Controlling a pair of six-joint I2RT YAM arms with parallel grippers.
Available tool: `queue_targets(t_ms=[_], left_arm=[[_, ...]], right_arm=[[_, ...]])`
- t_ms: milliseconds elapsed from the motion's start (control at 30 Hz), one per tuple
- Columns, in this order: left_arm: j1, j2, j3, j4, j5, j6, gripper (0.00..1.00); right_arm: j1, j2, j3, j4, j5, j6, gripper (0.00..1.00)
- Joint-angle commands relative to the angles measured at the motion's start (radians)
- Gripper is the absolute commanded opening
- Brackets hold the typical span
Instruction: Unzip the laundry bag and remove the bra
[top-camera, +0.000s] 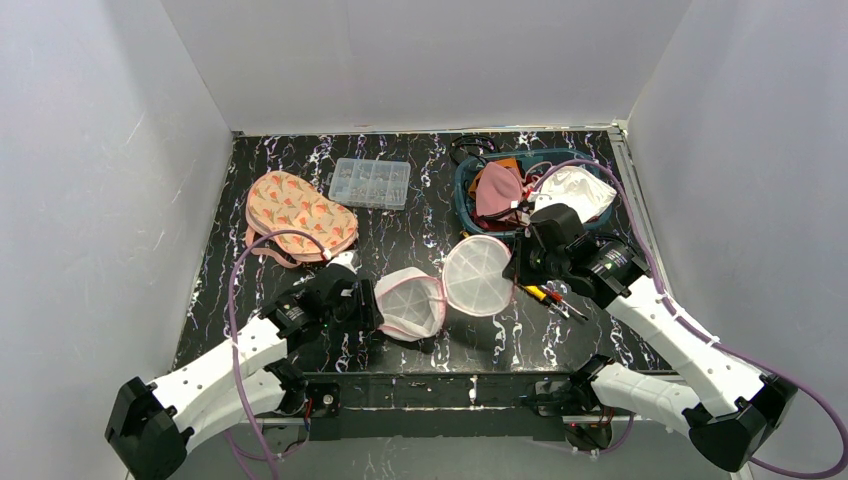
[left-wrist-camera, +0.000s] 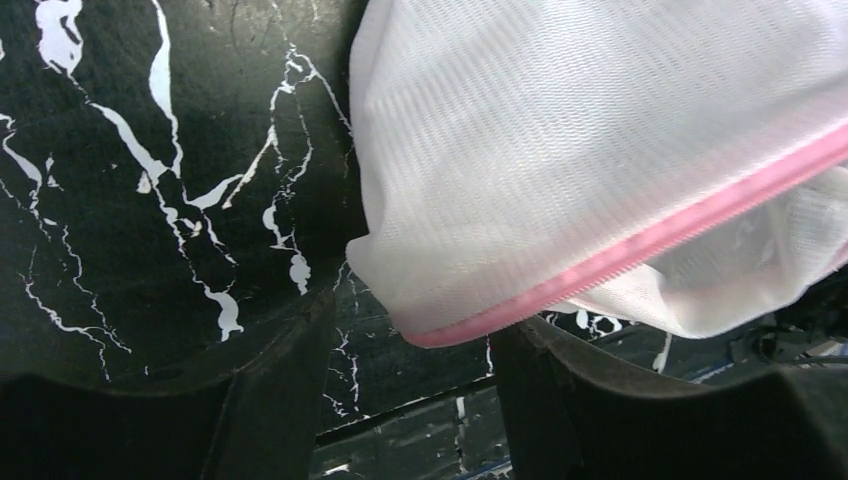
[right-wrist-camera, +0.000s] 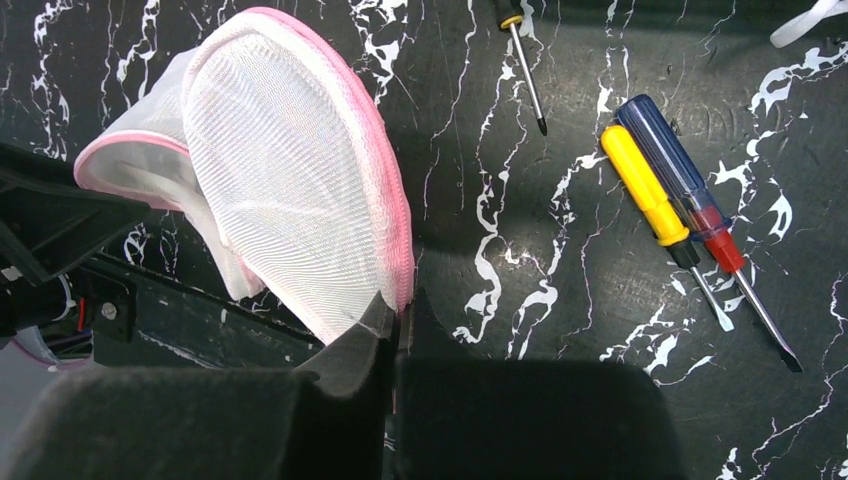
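The laundry bag (top-camera: 478, 275) is round white mesh with a pink zipper rim. It lies open like a clamshell, with its other half (top-camera: 412, 303) on the table to the left. My right gripper (top-camera: 515, 268) is shut on the pink rim of the raised half (right-wrist-camera: 290, 170), pinching it at the fingertips (right-wrist-camera: 400, 312). My left gripper (top-camera: 372, 305) is open at the left edge of the lower half (left-wrist-camera: 600, 130), whose pink rim hangs between its fingers (left-wrist-camera: 270, 400) without being clamped. I cannot make out a bra inside the bag.
A teal basket (top-camera: 465, 195) at the back right holds a dusty-pink garment (top-camera: 497, 188) and a white one (top-camera: 580, 192). Screwdrivers (right-wrist-camera: 660, 200) lie right of the bag. A clear compartment box (top-camera: 370, 183) and a patterned pouch (top-camera: 298, 212) sit at the back left.
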Motion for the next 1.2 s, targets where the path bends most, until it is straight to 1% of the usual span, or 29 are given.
queue_targets(t_ms=[0, 167, 200, 300, 400, 500, 533, 567, 633, 667, 733, 833, 1000, 1100, 1167], left_arm=[[0.004, -0.001, -0.023, -0.019, -0.061, 0.011, 0.53], [0.005, -0.027, -0.040, -0.007, -0.109, -0.001, 0.30], [0.004, -0.026, -0.038, -0.004, -0.116, 0.002, 0.28], [0.004, -0.006, -0.020, 0.002, -0.133, 0.014, 0.26], [0.005, 0.006, -0.002, 0.011, -0.138, 0.021, 0.22], [0.004, 0.000, 0.009, 0.005, -0.154, 0.032, 0.22], [0.004, -0.004, 0.011, 0.001, -0.159, 0.038, 0.24], [0.004, -0.006, 0.014, -0.002, -0.165, 0.042, 0.30], [0.004, -0.004, 0.020, -0.008, -0.175, 0.049, 0.37], [0.004, -0.003, 0.020, -0.008, -0.182, 0.051, 0.39], [0.004, -0.005, 0.017, 0.000, -0.190, 0.054, 0.39], [0.004, -0.016, -0.006, 0.042, -0.193, 0.052, 0.33], [0.004, -0.033, -0.037, 0.098, -0.199, 0.048, 0.17], [0.004, -0.035, -0.032, 0.097, -0.192, 0.054, 0.00], [0.005, -0.048, -0.014, 0.071, -0.190, 0.061, 0.00]], right_arm=[[0.006, -0.018, 0.005, 0.043, -0.013, 0.014, 0.01], [0.005, -0.022, -0.004, 0.048, -0.029, 0.025, 0.01], [0.006, -0.023, 0.000, 0.045, -0.032, 0.027, 0.01], [0.005, -0.026, 0.007, 0.039, -0.043, 0.031, 0.01], [0.005, -0.030, 0.005, 0.033, -0.056, 0.035, 0.01], [0.005, -0.039, 0.004, 0.030, -0.058, 0.040, 0.01], [0.005, -0.040, 0.003, 0.032, -0.060, 0.040, 0.01], [0.005, -0.040, 0.003, 0.032, -0.064, 0.042, 0.01], [0.005, -0.042, 0.002, 0.034, -0.071, 0.044, 0.01], [0.005, -0.042, 0.003, 0.036, -0.074, 0.045, 0.01], [0.005, -0.042, -0.003, 0.044, -0.083, 0.048, 0.01], [0.005, -0.044, -0.009, 0.051, -0.084, 0.055, 0.01], [0.005, -0.052, -0.017, 0.059, -0.119, 0.062, 0.01], [0.005, -0.054, -0.011, 0.056, -0.117, 0.062, 0.01], [0.005, -0.051, 0.005, 0.048, -0.107, 0.044, 0.01]])
